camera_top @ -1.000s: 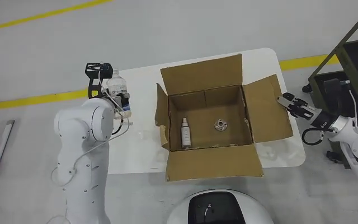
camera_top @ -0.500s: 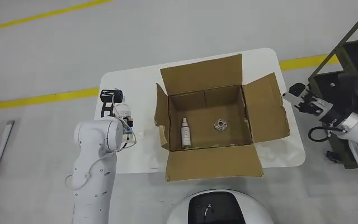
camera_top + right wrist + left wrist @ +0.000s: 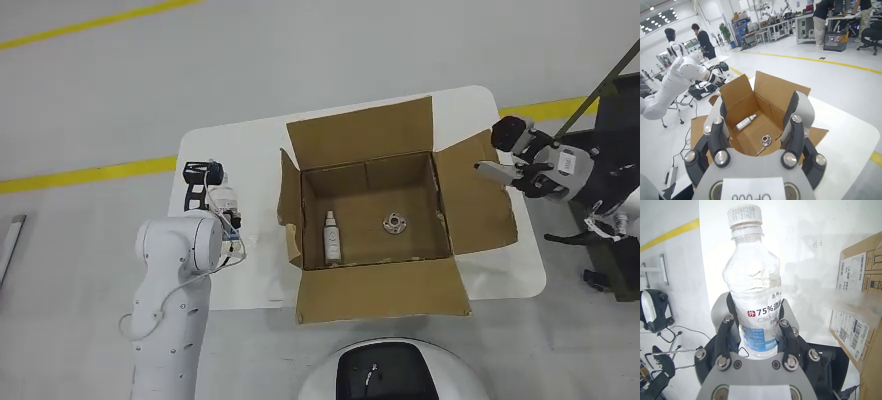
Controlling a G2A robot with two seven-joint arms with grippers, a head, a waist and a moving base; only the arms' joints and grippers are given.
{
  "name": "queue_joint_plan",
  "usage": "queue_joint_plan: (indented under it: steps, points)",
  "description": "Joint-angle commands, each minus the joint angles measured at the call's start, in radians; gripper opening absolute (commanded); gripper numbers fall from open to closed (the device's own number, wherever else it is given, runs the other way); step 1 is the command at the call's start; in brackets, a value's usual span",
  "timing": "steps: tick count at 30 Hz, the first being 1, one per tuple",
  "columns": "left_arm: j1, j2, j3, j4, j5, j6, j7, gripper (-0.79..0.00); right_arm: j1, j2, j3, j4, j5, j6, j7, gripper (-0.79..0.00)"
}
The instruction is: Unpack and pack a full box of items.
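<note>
Box (image 3: 360, 135) sat open on the tabletop (image 3: 240, 150), unpacking underway by my reckoning. My left claw (image 3: 757, 306) gripped a bottle (image 3: 753, 279) beside it; my right claw (image 3: 760, 106) hung open over its opposite side. The next move called for setting the bottle down.

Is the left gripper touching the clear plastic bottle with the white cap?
Touching. The left wrist view shows the left gripper shut on the clear plastic bottle, pressing both labelled sides.
</note>
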Motion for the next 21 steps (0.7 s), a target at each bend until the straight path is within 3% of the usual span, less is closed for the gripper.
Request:
queue_joint_plan:
  steps: [1,9,21]
  points:
    - [0.013,0.0,0.014,0.002,0.0,-0.022,0.0,-0.785,0.023,-0.003,-0.056,0.009,-0.005,0.009,0.002,-0.785]
    - [0.065,0.005,0.025,0.085,0.055,-0.075,0.009,-0.785,0.073,-0.015,-0.218,0.099,-0.048,0.016,0.009,-0.785]
    - [0.119,0.009,0.021,0.183,0.168,-0.073,0.1,-0.785,0.039,-0.011,-0.201,0.126,-0.039,0.005,-0.011,-0.785]
